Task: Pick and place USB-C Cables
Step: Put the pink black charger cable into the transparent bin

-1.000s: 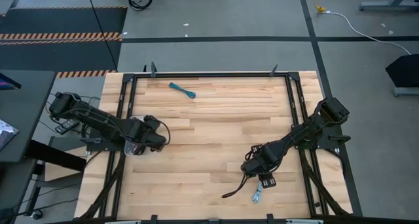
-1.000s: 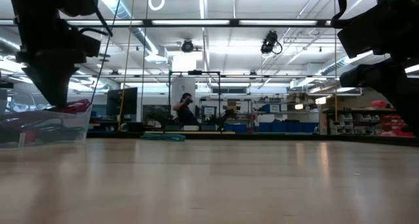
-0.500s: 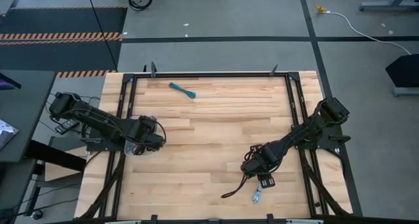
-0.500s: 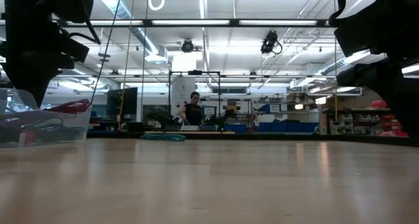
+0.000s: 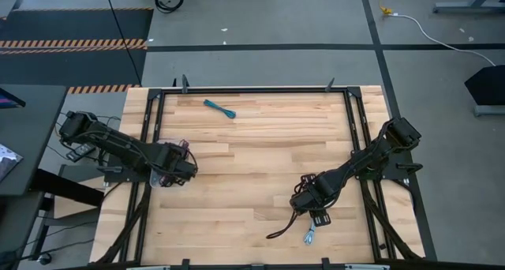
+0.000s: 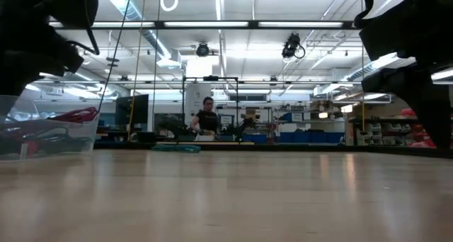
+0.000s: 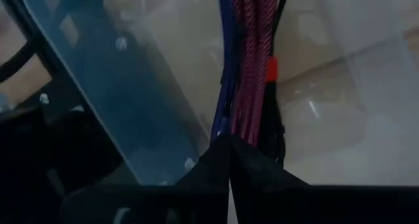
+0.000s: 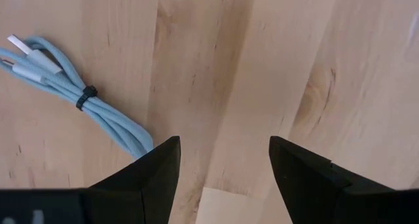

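Maroon (image 7: 252, 60), purple (image 7: 226, 67) and black-and-red (image 7: 275, 73) USB-C cables lie side by side in a clear plastic tub (image 6: 49, 132) at the table's left edge. My left gripper (image 7: 229, 152) is shut just over them, above the tub (image 5: 162, 178). A teal cable (image 5: 219, 108) lies on the wood near the far edge. A pale blue-grey cable (image 8: 72, 90), tied with a black band, lies flat near the front edge (image 5: 309, 235). My right gripper (image 8: 222, 158) hangs open over bare wood beside it.
A black metal frame (image 5: 150, 136) runs round the wooden table top. A thin dark cord (image 5: 278, 230) curves over the wood near the right gripper. The table's middle is bare wood (image 5: 252, 159). A person (image 6: 207, 120) stands far behind the table.
My left gripper has shut with nothing between its fingers and has moved level toward the table's left edge, away from the middle of the tub. The cables in the tub lie still.
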Available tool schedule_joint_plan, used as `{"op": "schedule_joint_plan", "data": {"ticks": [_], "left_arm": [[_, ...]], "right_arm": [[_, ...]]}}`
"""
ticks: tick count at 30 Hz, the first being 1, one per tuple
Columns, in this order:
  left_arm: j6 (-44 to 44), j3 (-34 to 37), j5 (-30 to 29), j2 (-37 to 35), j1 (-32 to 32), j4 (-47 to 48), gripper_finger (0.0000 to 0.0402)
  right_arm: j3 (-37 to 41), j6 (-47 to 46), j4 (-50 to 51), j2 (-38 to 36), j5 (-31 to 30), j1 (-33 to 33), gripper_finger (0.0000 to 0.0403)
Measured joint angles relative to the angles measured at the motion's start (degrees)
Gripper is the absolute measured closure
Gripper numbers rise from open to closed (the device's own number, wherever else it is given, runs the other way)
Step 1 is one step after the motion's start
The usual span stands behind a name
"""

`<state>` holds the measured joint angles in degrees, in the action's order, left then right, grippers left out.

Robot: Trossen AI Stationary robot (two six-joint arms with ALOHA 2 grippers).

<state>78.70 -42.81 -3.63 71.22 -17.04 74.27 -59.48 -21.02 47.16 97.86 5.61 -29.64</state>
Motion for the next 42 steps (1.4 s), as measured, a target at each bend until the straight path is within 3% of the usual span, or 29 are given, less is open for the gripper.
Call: {"op": "schedule_joint_plan", "data": {"ticks": [9,21,27,33,37,42], "left_arm": [[-4.86,0.0,-10.75,0.02,-0.22,-5.49,0.035],[-4.52,0.0,-17.41,0.02,1.11,-5.19,0.0233],[-6.31,0.0,-19.06,0.02,3.55,-5.65,0.0202],[-9.31,0.86,-17.67,0.02,5.31,-10.04,0.0209],[-10.78,5.35,-14.15,0.02,6.54,-16.57,0.0243],[-9.28,10.74,-13.66,0.02,7.74,-17.74,0.0288]], "right_arm": [[0.0,-0.02,-0.05,0.0,-0.01,0.0,0.0163],[0.0,-0.92,-0.22,0.0,-0.07,-0.47,0.0163],[0.0,-0.92,-0.22,0.0,-0.04,-1.52,0.0163],[0.0,-0.94,-0.2,0.0,-0.04,-2.14,0.0163],[0.0,-0.94,-0.17,0.0,-0.02,-2.27,0.0163],[0.01,-0.49,-0.15,0.0,-0.02,-2.24,0.0163]]}}
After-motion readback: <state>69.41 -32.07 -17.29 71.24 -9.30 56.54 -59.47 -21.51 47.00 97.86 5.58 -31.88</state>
